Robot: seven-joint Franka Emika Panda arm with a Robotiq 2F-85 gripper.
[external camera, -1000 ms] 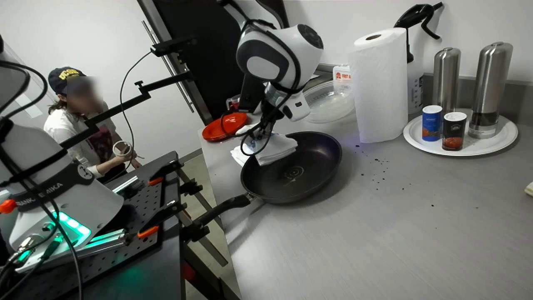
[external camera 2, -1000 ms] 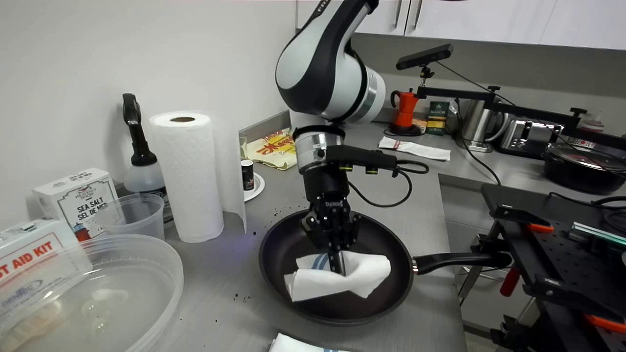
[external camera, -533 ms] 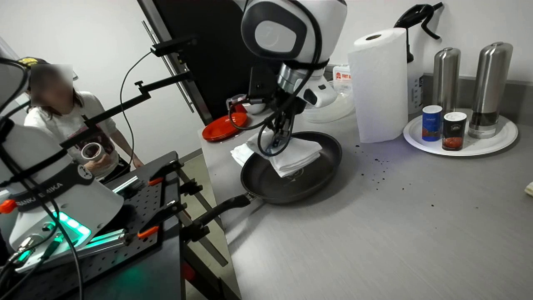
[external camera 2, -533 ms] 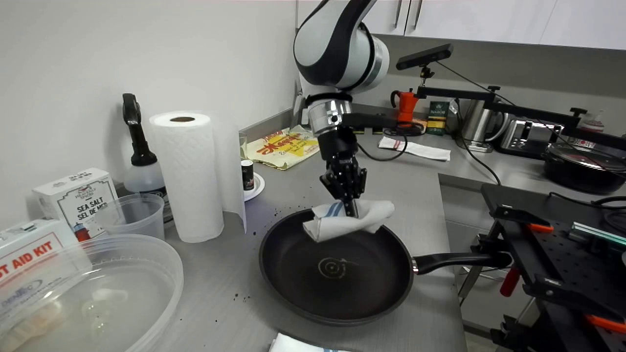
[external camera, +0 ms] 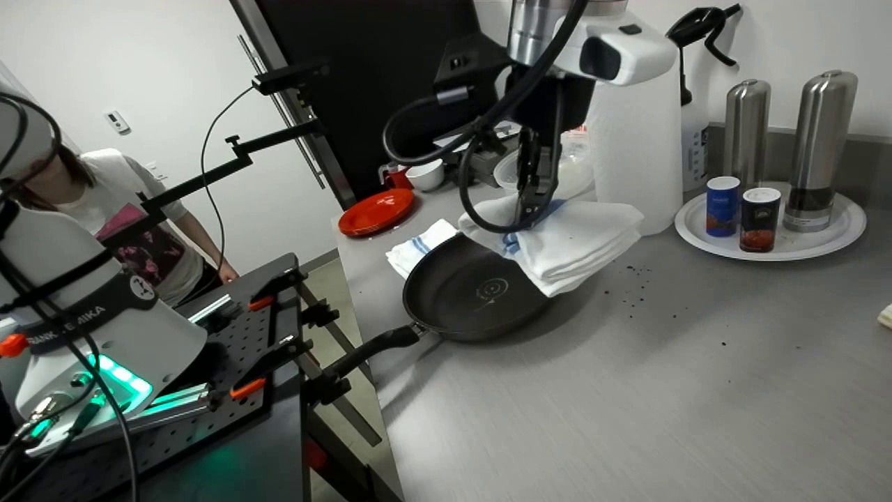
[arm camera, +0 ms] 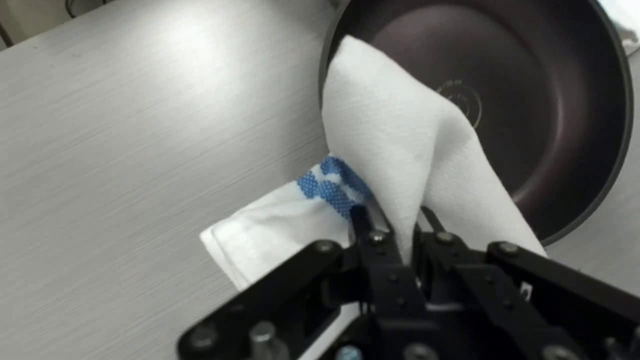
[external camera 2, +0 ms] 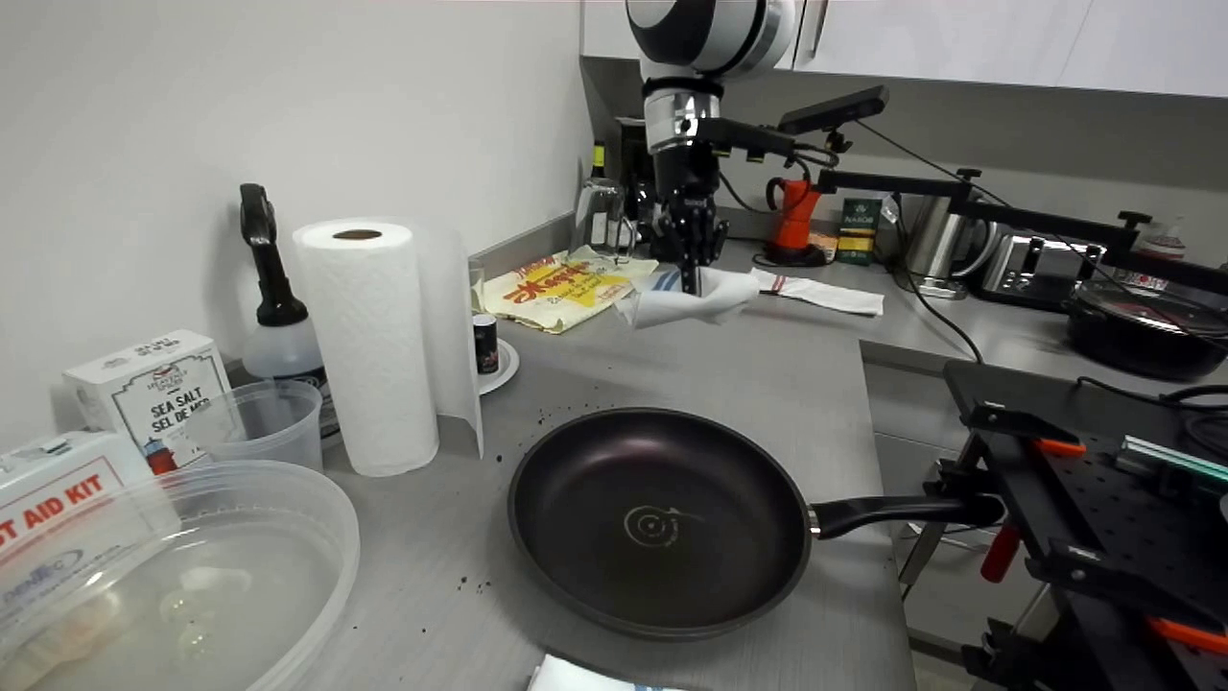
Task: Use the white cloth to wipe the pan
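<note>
We find the pan [external camera 2: 595, 566] resting level on the table [external camera: 627, 418], its handle [external camera 2: 873, 512] reaching out past the table's edge. The tool [arm camera: 394, 216] has the white cloth [arm camera: 380, 100] pinched fast, and the cloth, marked with blue stripes, hangs in the air apart from the pan; in the wrist view it hides part of the pan's rim, while in an exterior view it hangs well beyond the pan. On the pan's opposite side a second cloth [external camera: 418, 249], also striped blue, lies just beside it; we cannot be sure the two touch, as the pan's wall is in the way. Across the pan from the handle we see the paper roll [external camera 2: 369, 355], with the clear tub [external camera 2: 347, 537] near it. Farther from the pan is the white plate [external camera: 849, 222], bearing two cans [external camera: 723, 209] and two mills [external camera: 821, 146], and dark specks [external camera: 630, 267] dot the table between pan and plate. The red plates [external camera: 376, 211] lie beyond the second cloth from the pan.
</note>
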